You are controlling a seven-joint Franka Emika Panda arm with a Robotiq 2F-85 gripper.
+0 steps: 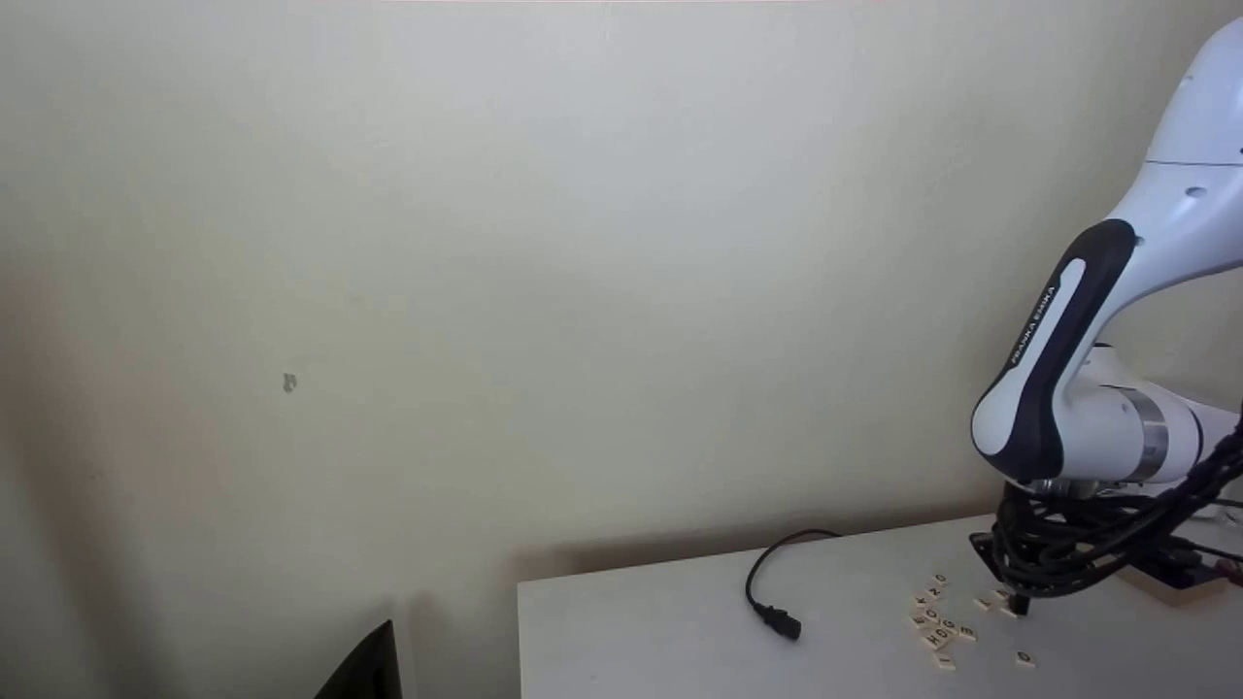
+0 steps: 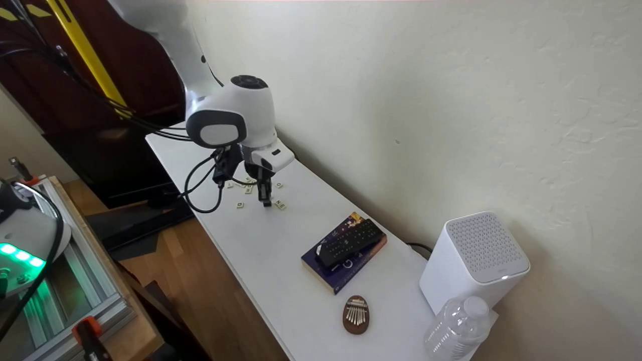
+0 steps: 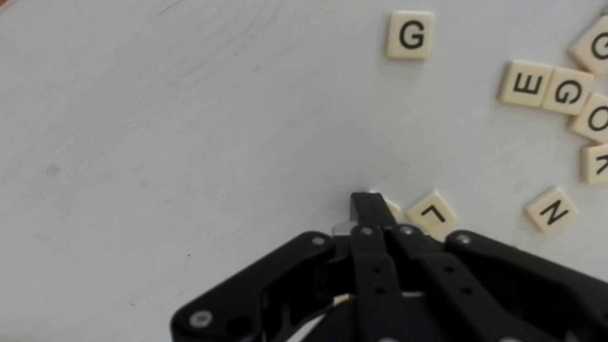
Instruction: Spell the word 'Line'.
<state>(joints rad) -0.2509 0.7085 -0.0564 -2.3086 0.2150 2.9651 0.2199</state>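
Low in the wrist view's centre, the black, screw-studded claw (image 3: 374,209) is clenched just beside a flat, square cream L tile (image 3: 431,214), with a matching N tile (image 3: 551,210) farther right and an E tile (image 3: 526,84) upper right on the scuffed white bench (image 3: 190,142).

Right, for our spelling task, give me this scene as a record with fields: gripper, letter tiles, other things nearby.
Gripper: shut, by a partly hidden tile
L tile: beside that tile
N tile: touching no other
E tile: against a G tile
Spelling: "Line" not yet made
Book: under a remote
Thumb piano: near the book
Bottle: by a white box
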